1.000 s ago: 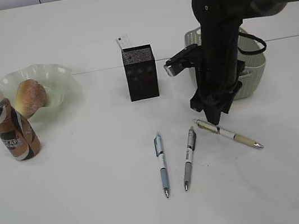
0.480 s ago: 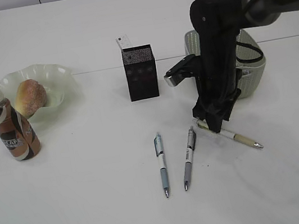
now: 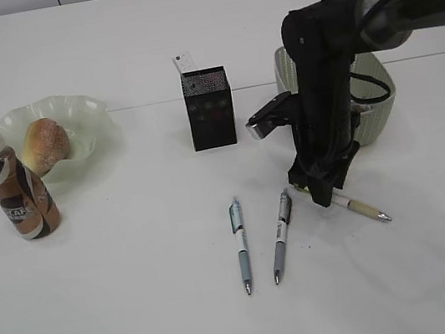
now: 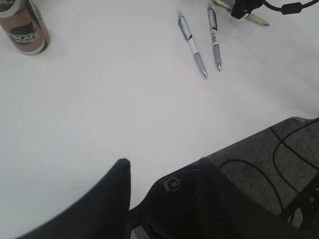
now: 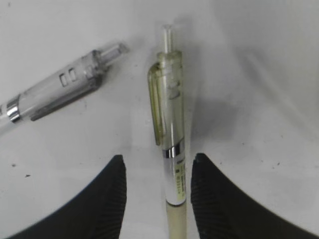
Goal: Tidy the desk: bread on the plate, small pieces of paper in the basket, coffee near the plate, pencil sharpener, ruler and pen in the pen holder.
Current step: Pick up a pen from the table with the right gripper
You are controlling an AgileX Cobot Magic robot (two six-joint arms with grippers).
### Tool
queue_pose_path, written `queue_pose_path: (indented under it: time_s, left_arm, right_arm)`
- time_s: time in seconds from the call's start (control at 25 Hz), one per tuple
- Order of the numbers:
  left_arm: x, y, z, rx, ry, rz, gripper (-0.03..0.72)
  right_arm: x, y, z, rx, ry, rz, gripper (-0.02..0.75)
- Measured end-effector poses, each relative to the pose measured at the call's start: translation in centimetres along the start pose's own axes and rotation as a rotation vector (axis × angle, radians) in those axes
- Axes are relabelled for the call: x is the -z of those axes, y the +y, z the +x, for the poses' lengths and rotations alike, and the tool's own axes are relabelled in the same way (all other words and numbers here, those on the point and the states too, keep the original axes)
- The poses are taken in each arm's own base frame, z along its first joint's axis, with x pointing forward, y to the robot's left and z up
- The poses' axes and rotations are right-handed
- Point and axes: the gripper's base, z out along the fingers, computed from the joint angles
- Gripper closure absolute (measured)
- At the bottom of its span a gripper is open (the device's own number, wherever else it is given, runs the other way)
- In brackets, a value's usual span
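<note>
1. Right gripper (image 5: pixel 157 191) stands open astride the yellowish pen (image 5: pixel 170 129), not yet clamped.
2. Grey pen (image 3: pixel 279 226) lies just beside; basket (image 3: pixel 378 108) behind the arm.
3. Left gripper (image 4: pixel 159 174) seems open, holding nothing.

I note the white desk top (image 3: pixel 142 298) reads smooth and matt. The yellow-green clear plastic pen (image 5: pixel 169 124) is glossy, with a shiny metal band; the neighbouring clear grey plastic pen (image 5: pixel 60 92) looks alike. The pale green ruffled plate (image 3: pixel 87 112) appears translucent glass. The brown-labelled plastic coffee bottle (image 3: pixel 19 195) shows sheen.
</note>
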Motion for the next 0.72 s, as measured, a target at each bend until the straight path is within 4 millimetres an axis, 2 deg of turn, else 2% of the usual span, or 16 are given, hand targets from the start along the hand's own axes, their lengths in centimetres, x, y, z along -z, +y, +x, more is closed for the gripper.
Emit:
queue_pose_path:
  time_s: [0.44,0.72]
  left_arm:
    - [0.0,0.0,0.0,0.000,0.000,0.000,0.363]
    - [0.0,0.0,0.0,0.000,0.000,0.000,0.363]
  right_arm:
    - [0.0,0.0,0.0,-0.001,-0.001,0.001,0.421]
    - [-1.3,-0.1,-0.1,0.000,0.027,-0.012,0.421]
